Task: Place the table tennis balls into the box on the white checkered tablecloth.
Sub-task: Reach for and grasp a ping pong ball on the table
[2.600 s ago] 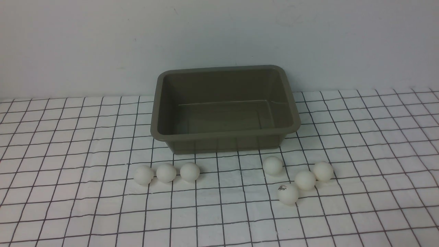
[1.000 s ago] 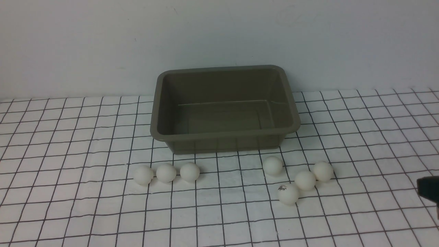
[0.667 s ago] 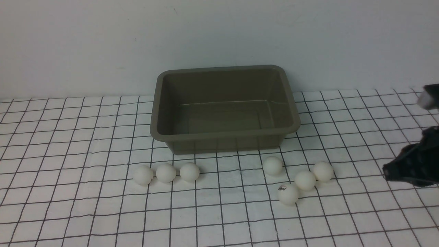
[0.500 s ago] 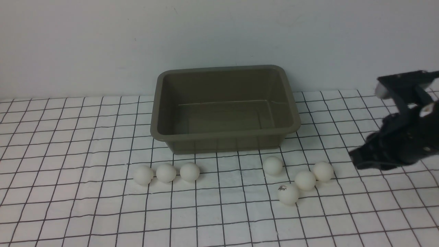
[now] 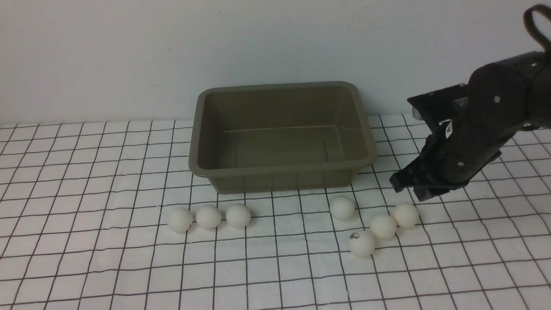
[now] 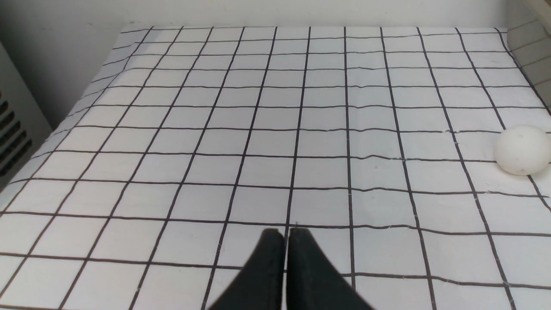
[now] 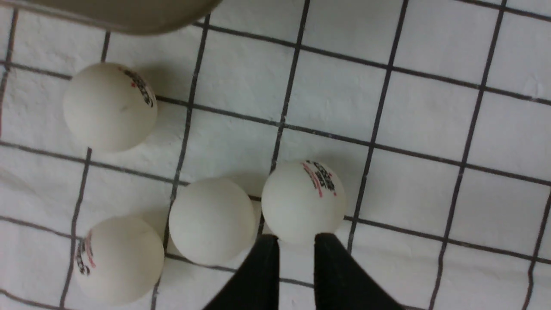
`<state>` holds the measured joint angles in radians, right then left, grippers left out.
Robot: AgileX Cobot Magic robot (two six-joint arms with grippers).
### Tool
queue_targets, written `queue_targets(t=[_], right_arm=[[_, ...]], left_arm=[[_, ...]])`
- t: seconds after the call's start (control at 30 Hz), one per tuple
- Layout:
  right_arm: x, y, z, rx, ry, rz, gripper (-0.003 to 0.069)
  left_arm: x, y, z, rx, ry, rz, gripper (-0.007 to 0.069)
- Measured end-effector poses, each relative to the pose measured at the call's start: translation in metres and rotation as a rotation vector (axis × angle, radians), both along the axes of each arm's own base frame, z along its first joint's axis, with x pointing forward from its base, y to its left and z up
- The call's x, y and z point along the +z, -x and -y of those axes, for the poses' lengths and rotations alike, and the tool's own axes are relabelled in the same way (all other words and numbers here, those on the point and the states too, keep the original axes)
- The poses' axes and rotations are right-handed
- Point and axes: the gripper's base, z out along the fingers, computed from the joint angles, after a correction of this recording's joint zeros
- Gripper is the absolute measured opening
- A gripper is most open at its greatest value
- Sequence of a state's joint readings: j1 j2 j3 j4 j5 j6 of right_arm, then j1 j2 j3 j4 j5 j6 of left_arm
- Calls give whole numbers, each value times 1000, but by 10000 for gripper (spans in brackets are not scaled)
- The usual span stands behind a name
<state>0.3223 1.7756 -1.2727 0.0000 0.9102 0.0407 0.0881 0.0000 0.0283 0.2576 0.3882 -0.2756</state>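
"Seven table tennis balls (image 5: 362, 243) lie on the white checkered tablecloth (image 5: 86, 258), none boxed. Which first?"

"The rightmost ball (image 5: 405, 215) of the right-hand four. My right end effector (image 5: 409, 189) hangs just above it, jaws parted only a sliver, holding nothing. I'd widen them to straddle the ball, come straight down and close gently. It nearly touches its neighbour (image 5: 382, 226), and a nudge would set both rolling."

"Your left?"

"My left end effector (image 6: 286, 234) is closed on nothing, over bare cloth."

"Materials?"

"Smooth, light, matte spheres on thin, faintly wrinkled cloth over the bench. Farther back is the box (image 5: 282, 172): olive plastic, rounded corners, flared rim, sloping walls."
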Motion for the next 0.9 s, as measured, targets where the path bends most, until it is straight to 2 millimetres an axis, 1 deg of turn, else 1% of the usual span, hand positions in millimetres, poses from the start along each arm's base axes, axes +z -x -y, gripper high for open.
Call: queue_targets(t=[0.1, 0.2, 0.3, 0.33, 0.53, 0.9], right_arm=[[-9, -6, -2, -65, -23, -5, 228], [-23, -11, -3, -119, -30, -28, 363], [-32, -14, -4, -147, -30, -41, 448], [-33, -15, -4, -153, -31, -39, 466], [-34, -19, -5, -173, -44, -8, 497], [-33, -22, -2, -187, -23, 24, 501]], left_arm=[[0, 0, 0, 0, 0, 0, -5], [0, 0, 0, 0, 0, 0, -5], [0, 0, 0, 0, 0, 0, -5], [0, 0, 0, 0, 0, 0, -5], [0, 0, 0, 0, 0, 0, -5], [0, 0, 0, 0, 0, 0, -5]])
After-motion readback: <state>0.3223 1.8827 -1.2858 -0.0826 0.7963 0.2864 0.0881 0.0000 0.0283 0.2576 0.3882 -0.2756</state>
